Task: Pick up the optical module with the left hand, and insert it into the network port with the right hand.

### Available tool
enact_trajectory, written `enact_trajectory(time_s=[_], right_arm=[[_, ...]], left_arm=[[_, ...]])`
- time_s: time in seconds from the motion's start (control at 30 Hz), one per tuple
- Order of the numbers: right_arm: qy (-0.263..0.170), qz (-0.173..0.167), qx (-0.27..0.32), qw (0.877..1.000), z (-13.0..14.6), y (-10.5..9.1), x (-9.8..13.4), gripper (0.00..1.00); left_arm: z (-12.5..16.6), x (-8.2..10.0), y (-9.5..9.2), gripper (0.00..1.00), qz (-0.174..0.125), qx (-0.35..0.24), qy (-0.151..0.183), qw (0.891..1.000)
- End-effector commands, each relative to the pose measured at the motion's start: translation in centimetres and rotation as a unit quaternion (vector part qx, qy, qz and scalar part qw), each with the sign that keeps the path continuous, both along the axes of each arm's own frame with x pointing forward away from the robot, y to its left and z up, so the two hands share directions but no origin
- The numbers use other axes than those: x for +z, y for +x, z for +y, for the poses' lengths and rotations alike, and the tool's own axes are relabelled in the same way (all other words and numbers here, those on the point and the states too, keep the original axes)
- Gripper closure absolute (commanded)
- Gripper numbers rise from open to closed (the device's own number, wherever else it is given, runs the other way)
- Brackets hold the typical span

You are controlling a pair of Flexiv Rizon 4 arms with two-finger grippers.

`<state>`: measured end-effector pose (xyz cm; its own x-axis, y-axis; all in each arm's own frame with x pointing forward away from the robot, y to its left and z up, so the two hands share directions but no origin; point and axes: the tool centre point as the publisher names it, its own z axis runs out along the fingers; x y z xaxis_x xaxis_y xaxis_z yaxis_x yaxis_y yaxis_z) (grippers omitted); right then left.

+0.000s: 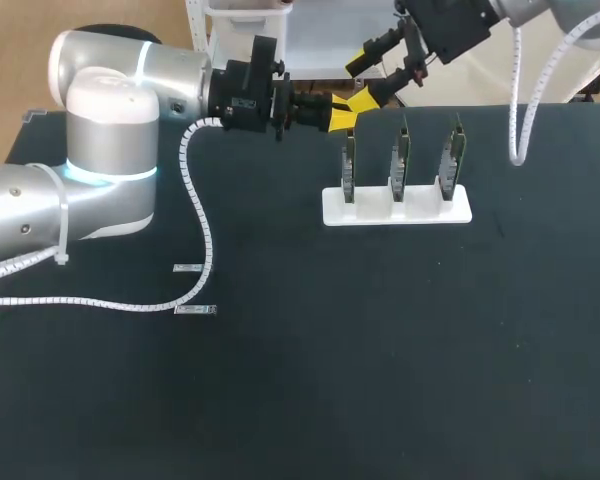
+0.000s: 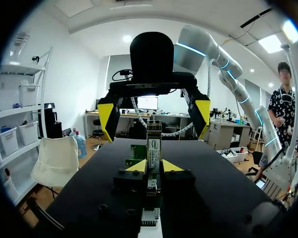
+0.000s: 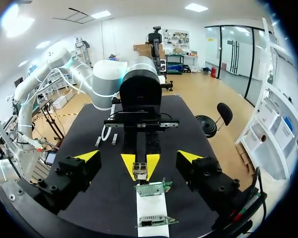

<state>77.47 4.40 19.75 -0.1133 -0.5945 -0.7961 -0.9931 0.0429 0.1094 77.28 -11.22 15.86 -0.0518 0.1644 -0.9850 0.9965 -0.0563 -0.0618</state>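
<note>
Left gripper (image 1: 341, 113) clamped on the optical module (image 2: 154, 147), module sticking out past its yellow tips, right gripper (image 1: 366, 77) facing it head-on, fingers spread wide either side of the module, no contact, white stand (image 1: 397, 207) of network cards (image 1: 401, 160) close by

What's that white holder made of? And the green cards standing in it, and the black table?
The white holder looks like matte plastic: smooth, plain and blocky. The green cards look like circuit board: thin, flat and green, probably with some metal parts. The table is black and dull with no shine, perhaps cloth or a mat; I cannot tell which.
</note>
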Motion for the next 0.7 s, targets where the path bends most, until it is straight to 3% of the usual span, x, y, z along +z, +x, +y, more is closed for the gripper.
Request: enact_trajectory(time_s=[0.03, 0.07, 0.1, 0.13, 0.7], right_arm=[[-0.001, 0.000, 0.002, 1.000, 0.09, 0.15, -0.03, 0.00], [-0.001, 0.000, 0.002, 1.000, 0.10, 0.12, -0.04, 0.32], [-0.002, -0.001, 0.003, 1.000, 0.10, 0.10, -0.08, 0.80], [-0.003, 0.000, 0.005, 1.000, 0.09, 0.05, -0.11, 1.00], [-0.002, -0.002, 0.003, 1.000, 0.03, 0.10, -0.13, 1.00]], left_arm=[[-0.03, -0.12, 0.18, 1.00, -0.001, -0.002, -0.001, 1.000], [-0.03, -0.12, 0.18, 1.00, -0.001, -0.002, -0.001, 1.000], [-0.03, -0.12, 0.18, 1.00, -0.001, -0.002, -0.001, 1.000], [-0.03, -0.12, 0.18, 1.00, -0.001, -0.002, -0.001, 1.000], [-0.03, -0.12, 0.18, 1.00, -0.001, -0.002, -0.001, 1.000]])
